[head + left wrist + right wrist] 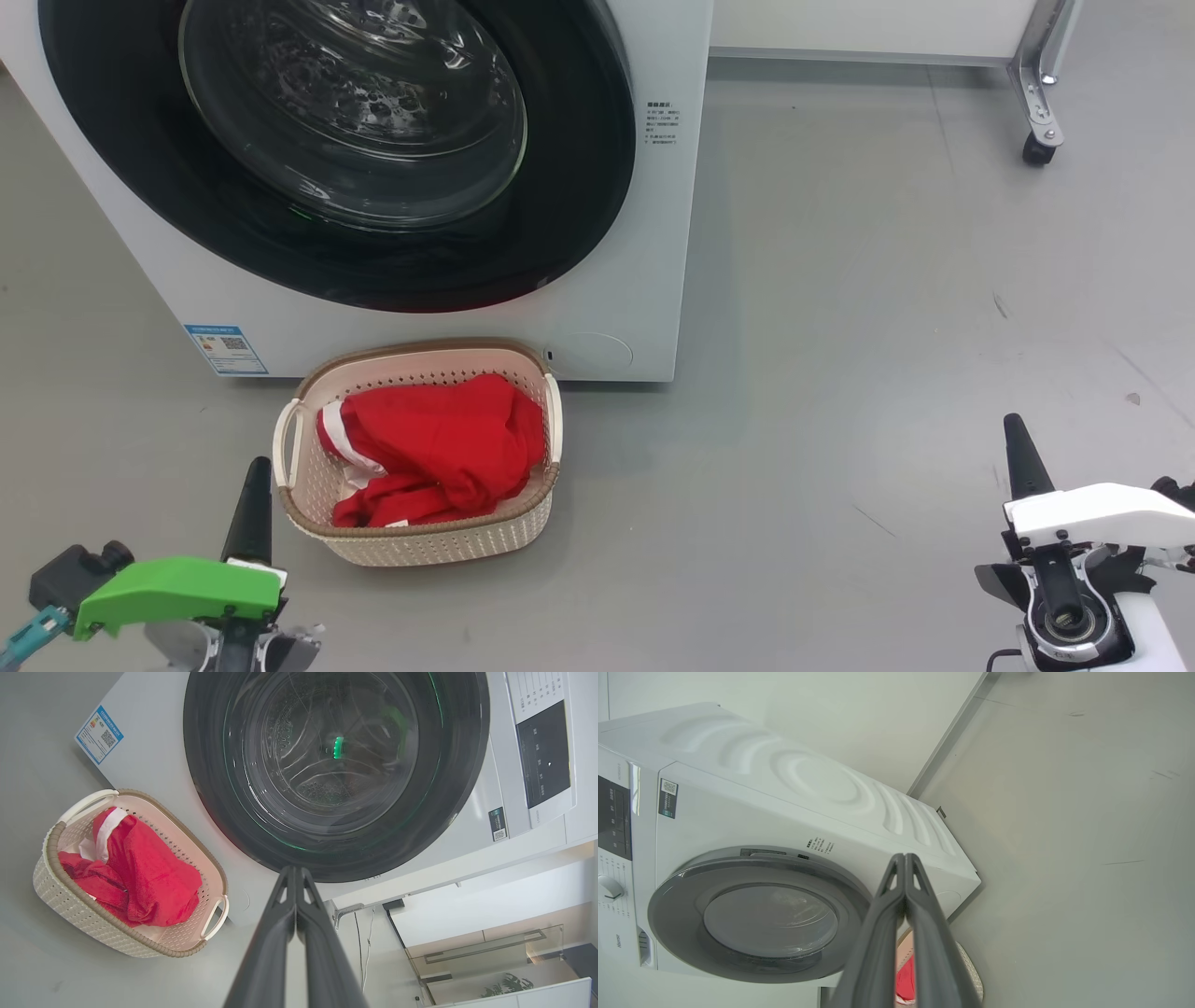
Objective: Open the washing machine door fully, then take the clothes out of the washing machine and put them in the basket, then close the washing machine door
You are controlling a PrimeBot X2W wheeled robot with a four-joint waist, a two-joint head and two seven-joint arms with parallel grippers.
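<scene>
A large white front-loading washing machine (653,233) is seen at the twelve o'clock side of the head view, standing on a smooth grey floor (840,392). Its large round washing machine door (569,205), with a wide glossy black rim and a bulging clear glass bowl, is shut flat against the front. The steel drum's perforations can be made out through the glass. A blue label sticker (226,348) is fixed low on the front, at about seven o'clock of the door.

A small cream plastic basket (420,551) with perforated sides, a brown woven-look rim and two side handles is set on the floor just before the machine, at six o'clock of the door. Red clothes with white trim (439,443) are heaped crumpled inside it; no lettering can be read.

The left tool (257,471), long dark fingers under a green cover, is held near the basket's eight o'clock side. Its fingers are pressed together and nothing is gripped. The right tool (1016,434), under a white cover, is held well apart at the basket's three o'clock side, likewise closed tight and empty.

A metal leg on a black caster (1039,149) is seen at two o'clock.
</scene>
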